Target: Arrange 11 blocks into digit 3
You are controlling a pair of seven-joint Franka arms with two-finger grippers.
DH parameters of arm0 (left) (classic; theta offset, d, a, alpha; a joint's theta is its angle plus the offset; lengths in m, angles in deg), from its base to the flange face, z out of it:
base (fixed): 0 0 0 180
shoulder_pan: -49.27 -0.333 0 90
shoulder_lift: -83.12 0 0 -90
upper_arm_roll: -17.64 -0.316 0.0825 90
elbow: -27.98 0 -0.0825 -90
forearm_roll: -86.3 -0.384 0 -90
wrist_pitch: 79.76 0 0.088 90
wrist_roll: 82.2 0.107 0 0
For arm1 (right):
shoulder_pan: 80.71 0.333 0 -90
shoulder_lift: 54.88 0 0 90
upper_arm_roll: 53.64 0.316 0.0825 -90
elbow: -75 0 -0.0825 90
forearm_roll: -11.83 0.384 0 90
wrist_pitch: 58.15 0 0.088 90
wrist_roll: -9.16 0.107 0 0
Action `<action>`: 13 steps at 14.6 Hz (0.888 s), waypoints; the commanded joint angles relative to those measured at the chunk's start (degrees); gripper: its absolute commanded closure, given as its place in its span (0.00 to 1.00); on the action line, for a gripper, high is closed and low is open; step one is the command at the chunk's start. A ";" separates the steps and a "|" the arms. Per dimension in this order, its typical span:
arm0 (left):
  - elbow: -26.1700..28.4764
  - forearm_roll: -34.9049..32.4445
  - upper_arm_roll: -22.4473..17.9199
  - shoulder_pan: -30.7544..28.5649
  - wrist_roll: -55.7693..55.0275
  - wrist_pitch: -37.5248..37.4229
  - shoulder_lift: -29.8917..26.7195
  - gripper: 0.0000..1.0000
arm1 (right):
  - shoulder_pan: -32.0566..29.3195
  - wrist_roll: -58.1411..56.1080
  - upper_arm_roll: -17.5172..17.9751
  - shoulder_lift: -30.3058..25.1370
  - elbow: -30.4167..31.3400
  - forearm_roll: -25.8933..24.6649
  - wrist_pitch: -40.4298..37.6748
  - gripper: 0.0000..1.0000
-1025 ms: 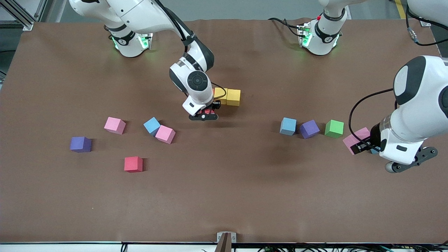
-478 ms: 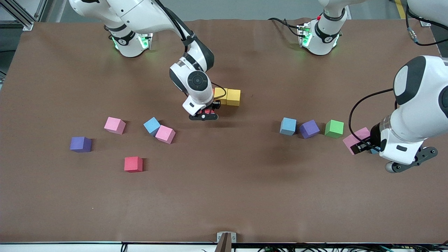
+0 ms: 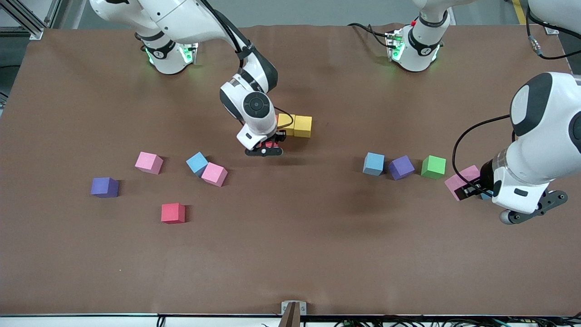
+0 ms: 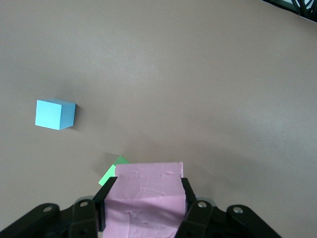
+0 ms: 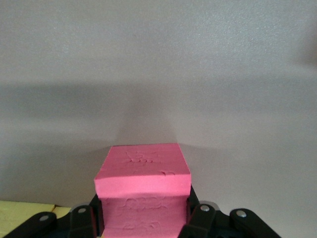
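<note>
Brown table cloth (image 3: 290, 254) carries scattered foam cubes. Right gripper (image 3: 268, 146) clamps a matte red cube (image 5: 143, 171) at 7 o'clock of 2 joined yellow cubes (image 3: 295, 125), seemingly to extend the figure. Left gripper (image 4: 146, 206) grips a pink foam cube (image 4: 146, 198), apparently readied next.

Table cover (image 3: 317, 254) is plain matte brown, no pattern. Both arms are white with dark grey joints; bases glow green. Two yellow blocks (image 3: 295, 125) sit side by side, same shade. A red block (image 5: 143, 191) sits in the black right gripper (image 5: 143, 218), reading pinkish-red up close. Another red block (image 3: 173, 213) is a coral red. Pink block (image 3: 149, 162) and second pink block (image 3: 214, 174) are pale pink; a third pink block (image 4: 144, 201) is in the black left gripper (image 4: 144, 218). Light blue block (image 3: 197, 163) and another light blue block (image 3: 374, 163) match. Purple block (image 3: 105, 187) is darker than the other purple block (image 3: 401, 167). Green block (image 3: 433, 166) is bright green.
</note>
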 commanded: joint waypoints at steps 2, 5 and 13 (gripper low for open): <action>1.03 0.93 -0.19 -0.18 1.27 -0.80 -1.81 0.83 | 0.87 1.27 -0.55 0.47 1.01 -0.23 0.01 0.74; 1.03 0.93 -0.19 -0.36 1.27 -0.80 -1.81 0.83 | 0.87 1.27 -0.46 0.47 1.01 -0.22 -0.26 0.73; 1.03 0.76 -0.19 -0.27 1.70 -0.80 -1.81 0.83 | 0.70 1.18 -0.90 0.30 0.40 -0.14 -0.34 0.00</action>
